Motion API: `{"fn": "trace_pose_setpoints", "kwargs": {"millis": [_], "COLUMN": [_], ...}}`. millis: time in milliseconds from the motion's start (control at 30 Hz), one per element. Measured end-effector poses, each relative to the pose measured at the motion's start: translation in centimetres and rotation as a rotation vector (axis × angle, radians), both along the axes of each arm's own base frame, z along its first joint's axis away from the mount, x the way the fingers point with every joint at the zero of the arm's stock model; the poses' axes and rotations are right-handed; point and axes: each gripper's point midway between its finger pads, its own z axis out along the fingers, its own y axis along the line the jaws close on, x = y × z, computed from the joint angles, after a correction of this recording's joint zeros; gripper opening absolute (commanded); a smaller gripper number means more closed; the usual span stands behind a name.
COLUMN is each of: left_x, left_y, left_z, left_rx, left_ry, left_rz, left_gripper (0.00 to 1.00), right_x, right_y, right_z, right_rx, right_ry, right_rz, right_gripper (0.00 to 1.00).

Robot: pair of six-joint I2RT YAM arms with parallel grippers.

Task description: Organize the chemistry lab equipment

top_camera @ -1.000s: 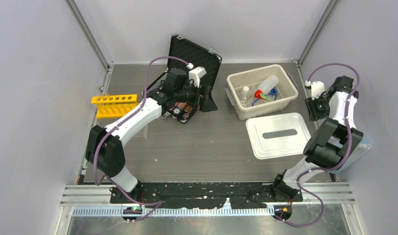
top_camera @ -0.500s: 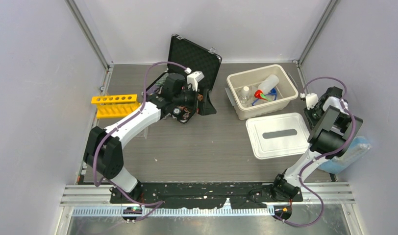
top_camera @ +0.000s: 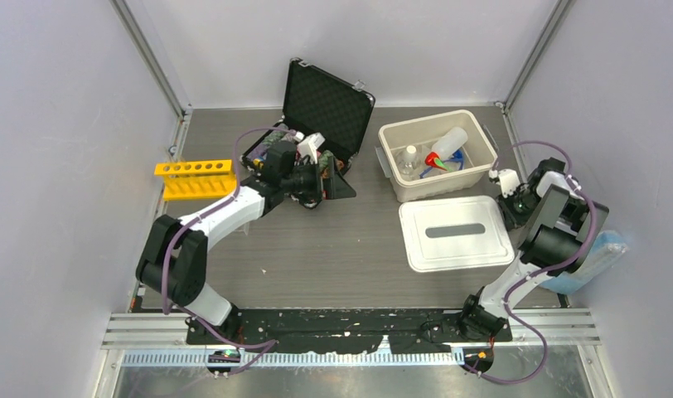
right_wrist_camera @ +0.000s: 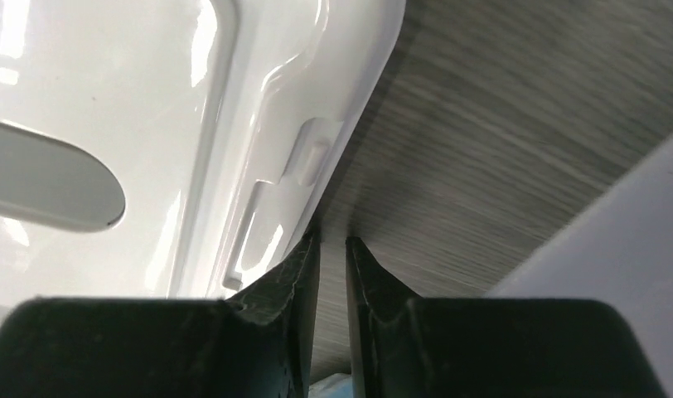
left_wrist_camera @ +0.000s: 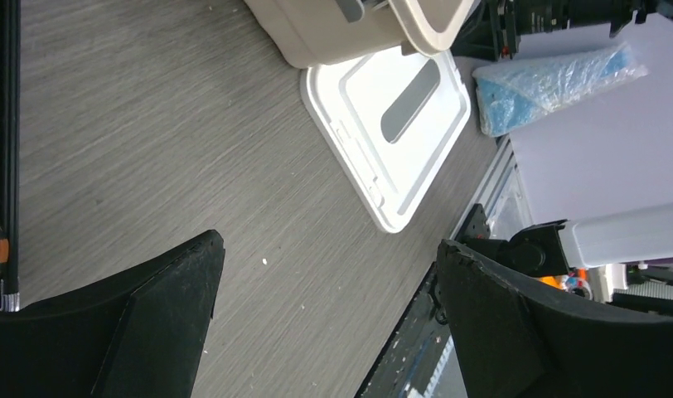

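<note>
Right wrist: right hand (right_wrist_camera: 331,240) nearly clenched at white lid (right_wrist_camera: 192,99) rim, grip uncertain; lid could slip; left hand (left_wrist_camera: 329,249) released

The jaws of the right arm (top_camera: 555,225) have narrowed beside the flat white plastic lid (top_camera: 456,233), which slid left; the left arm (top_camera: 234,204) drew back.

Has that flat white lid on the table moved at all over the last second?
Yes. The white lid has slid left, closer to the yellow tube rack, which stayed put.
</note>
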Motion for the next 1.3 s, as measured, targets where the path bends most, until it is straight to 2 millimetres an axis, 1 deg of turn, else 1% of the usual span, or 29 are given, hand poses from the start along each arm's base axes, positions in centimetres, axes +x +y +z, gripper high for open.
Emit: {"fn": "trace_pose_setpoints", "kwargs": {"millis": [67, 167, 267, 400, 567, 667, 867, 933, 1033, 1100, 1233, 1300], "left_x": [-0.3, -0.4, -0.1, -0.4, -2.0, -3.2, -5.1, -5.5, -6.1, -6.8, -6.9, -6.9], "left_y": [0.0, -0.4, -1.0, -2.3, -4.3, -5.5, -7.6, -8.4, -10.2, -12.0, -13.5, -13.8], "left_z": [-0.5, -0.8, -1.5, -3.5, -7.0, -9.0, -11.5, -11.6, -11.6, -11.7, -11.6, -11.1], "left_rx": [-0.019, -0.054, -0.082, -0.109, -0.113, -0.100, -0.087, -0.100, -0.114, -0.134, -0.208, -0.249], "left_ry": [0.029, 0.051, 0.071, 0.131, 0.221, 0.268, 0.327, 0.333, 0.341, 0.350, 0.386, 0.394], "left_rz": [0.004, -0.001, -0.006, -0.019, -0.056, -0.079, -0.107, -0.124, -0.156, -0.199, -0.237, -0.246], "left_gripper": [1.00, 1.00, 1.00, 1.00, 0.99, 0.99, 0.99, 0.97, 0.95, 0.94, 0.93, 0.92], "right_x": [-0.8, -1.7, -2.7, -4.2, -6.0, -6.5, -6.6, -6.6, -6.6, -6.6, -6.4, -6.3], "right_y": [1.5, 3.1, 4.3, 5.4, 7.1, 7.5, 7.8, 7.9, 8.1, 8.0, 6.7, 6.3], "right_z": [-0.1, -0.2, -0.3, -0.3, -0.3, -0.4, -0.5, -0.5, -0.5, -0.5, -0.4, -0.4], "right_rx": [0.035, 0.070, 0.088, 0.101, 0.125, 0.121, 0.102, 0.089, 0.065, 0.040, -0.042, -0.069], "right_ry": [0.014, 0.028, 0.035, 0.029, 0.012, -0.003, -0.009, -0.003, 0.008, 0.011, 0.010, 0.013], "right_rz": [0.032, 0.068, 0.098, 0.124, 0.145, 0.157, 0.179, 0.192, 0.213, 0.226, 0.226, 0.234], "right_gripper": [0.23, 0.23, 0.23, 0.22, 0.19, 0.19, 0.16, 0.15, 0.13, 0.12, 0.11, 0.11]}}
